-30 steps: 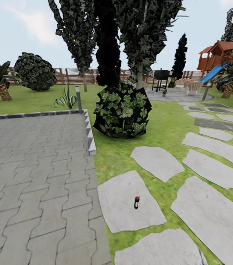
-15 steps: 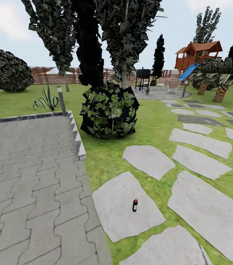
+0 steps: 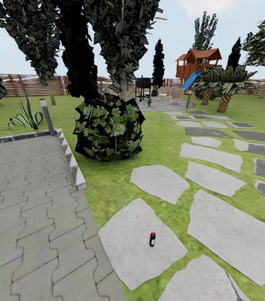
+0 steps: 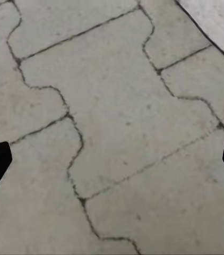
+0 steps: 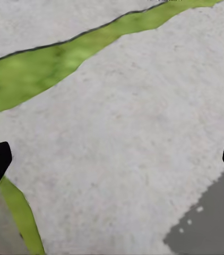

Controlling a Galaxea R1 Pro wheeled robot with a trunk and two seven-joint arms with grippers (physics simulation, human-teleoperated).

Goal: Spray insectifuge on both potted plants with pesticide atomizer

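In the head view, the pesticide atomizer (image 3: 152,239) stands upright on a flagstone (image 3: 141,244), long axis vertical, red top up, in front of the round leafy bush (image 3: 108,130). In the left wrist view, the left gripper (image 4: 112,159) is spread wide over paving blocks (image 4: 106,122), holding nothing. In the right wrist view, the right gripper (image 5: 112,159) gapes equally wide, empty, over a flagstone edged by grass (image 5: 32,74).

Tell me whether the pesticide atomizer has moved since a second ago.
No. The pesticide atomizer stands at the same spot on its stepping stone; the camera panned.

grey paving (image 3: 19,200), stepping stones (image 3: 228,234) on lawn (image 3: 161,142) — fence (image 3: 24,85) beyond.
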